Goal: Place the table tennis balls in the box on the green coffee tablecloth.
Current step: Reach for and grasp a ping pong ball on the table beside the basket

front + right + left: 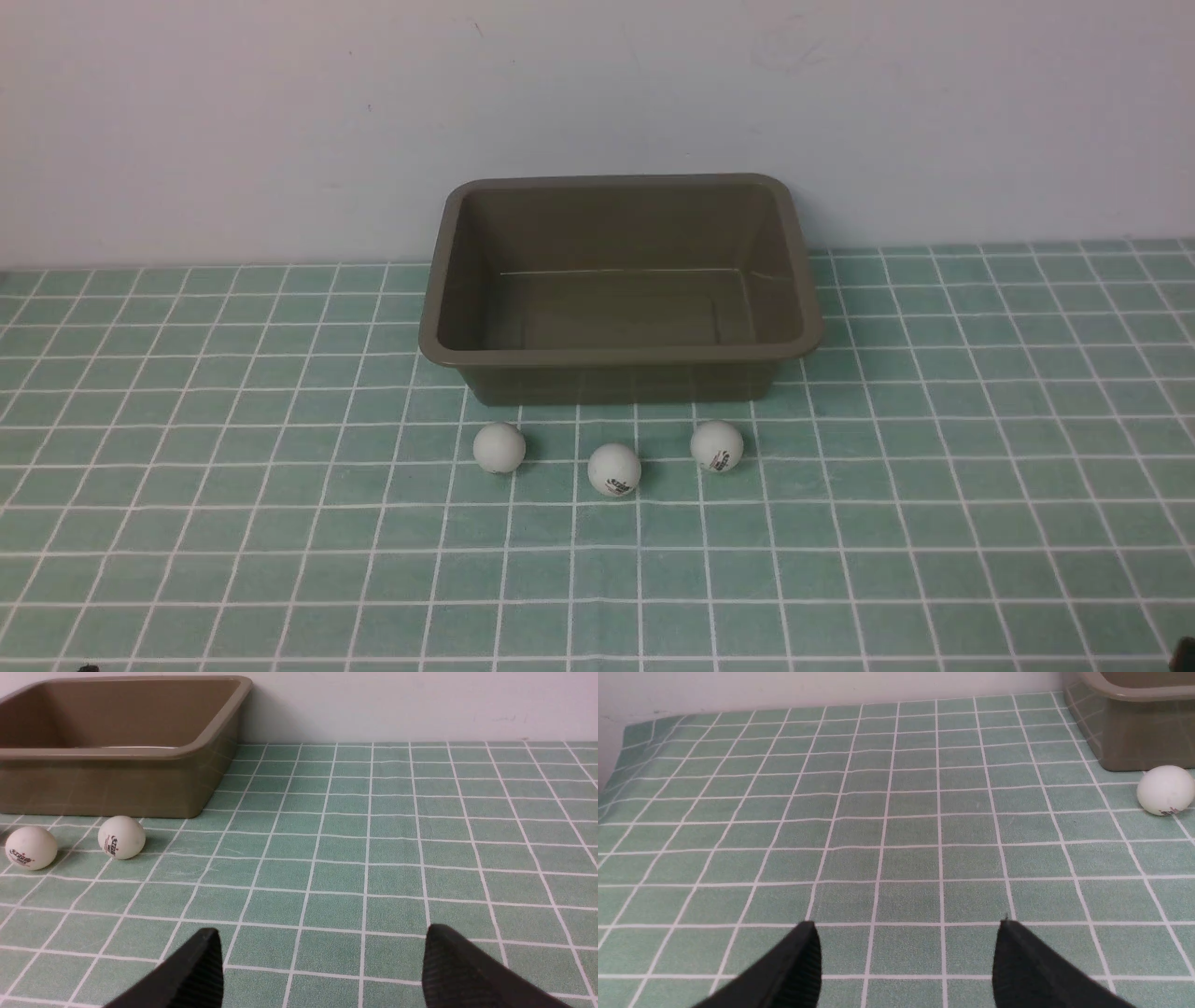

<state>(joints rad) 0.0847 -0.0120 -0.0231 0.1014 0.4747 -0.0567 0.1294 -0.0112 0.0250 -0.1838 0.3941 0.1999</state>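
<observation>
The teal-green cloth tablecloth (187,523) carries a grid of thin white lines forming small squares. The rectangular olive-brown plastic tub (621,378) is 1 even colour throughout, its front side faintly mirroring that grid. The small white matte left ball (499,447) looks plain from the front; the matching middle ball (613,468) and right ball (717,446), 2 of the 3, bear dark printed logos. The background wall (280,112) is off-white. The left gripper (908,933) and right gripper (322,938) are black, finely ribbed.
</observation>
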